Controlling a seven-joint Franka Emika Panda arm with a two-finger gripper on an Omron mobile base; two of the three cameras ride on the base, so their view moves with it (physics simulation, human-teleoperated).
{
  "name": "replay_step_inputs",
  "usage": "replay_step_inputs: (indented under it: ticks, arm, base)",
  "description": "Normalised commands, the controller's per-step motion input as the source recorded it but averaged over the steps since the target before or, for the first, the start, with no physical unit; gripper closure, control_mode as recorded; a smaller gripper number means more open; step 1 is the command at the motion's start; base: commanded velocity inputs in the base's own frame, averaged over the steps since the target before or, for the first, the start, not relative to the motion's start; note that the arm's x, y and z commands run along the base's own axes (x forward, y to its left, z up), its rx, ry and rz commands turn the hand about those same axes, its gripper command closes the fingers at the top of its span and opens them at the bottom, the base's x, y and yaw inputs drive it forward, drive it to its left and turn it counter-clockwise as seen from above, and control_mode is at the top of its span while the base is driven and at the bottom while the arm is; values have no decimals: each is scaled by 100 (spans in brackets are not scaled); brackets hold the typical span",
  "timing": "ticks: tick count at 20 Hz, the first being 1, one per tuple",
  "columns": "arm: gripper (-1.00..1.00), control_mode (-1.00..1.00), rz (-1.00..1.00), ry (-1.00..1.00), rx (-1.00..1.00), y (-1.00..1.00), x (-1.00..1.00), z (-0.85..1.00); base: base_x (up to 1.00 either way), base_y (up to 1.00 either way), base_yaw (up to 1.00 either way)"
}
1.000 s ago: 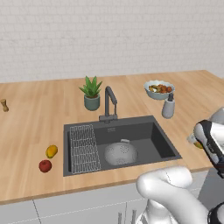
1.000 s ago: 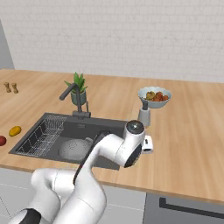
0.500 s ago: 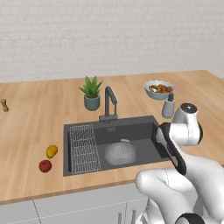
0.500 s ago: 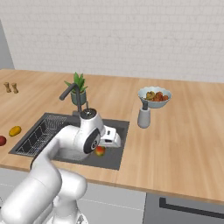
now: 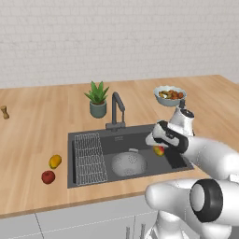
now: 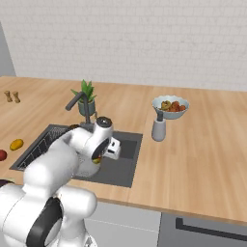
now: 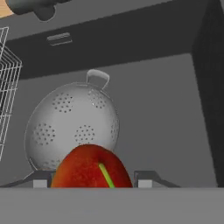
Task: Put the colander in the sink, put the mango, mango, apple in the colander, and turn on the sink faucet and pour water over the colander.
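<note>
My gripper (image 5: pixel 158 148) (image 6: pixel 98 159) (image 7: pixel 92 179) is shut on a red-and-yellow mango (image 5: pixel 159 150) (image 7: pixel 92 168) and hangs over the right half of the dark sink (image 5: pixel 140 133) (image 7: pixel 162 109). The silvery perforated colander (image 5: pixel 128 163) (image 7: pixel 72 127) sits empty on the sink floor, just left of and below the held fruit. A second, yellow-orange mango (image 5: pixel 55 161) (image 6: pixel 16 144) and the red apple (image 5: pixel 47 177) (image 6: pixel 1 155) lie on the counter left of the sink. The dark faucet (image 5: pixel 116 109) (image 6: pixel 79 101) stands behind the basin; no water runs.
A wire rack (image 5: pixel 88 156) (image 7: pixel 6 87) fills the sink's left part. Behind the sink are a potted plant (image 5: pixel 97 99) (image 6: pixel 87 94), a bowl of food (image 5: pixel 169 94) (image 6: pixel 170 106) and a grey soap dispenser (image 6: pixel 158 128). Shakers (image 6: pixel 12 96) stand far left.
The arm has swung from the right edge of the counter leftwards to above the sink, carrying the mango with it. The colander and the counter fruit have not moved.
</note>
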Motion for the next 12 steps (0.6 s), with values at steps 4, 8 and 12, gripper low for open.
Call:
replay_step_inputs:
  ticks: [4,8,12]
  arm:
    - [100,-100,4,18,35,16,69,-8]
    - [100,-100,-3,19,2,55,38,-58]
    - [100,-100,-8,7,0,47,4,-74]
  base:
    - [0,0,0]
    - [0,0,0]
    - [0,0,0]
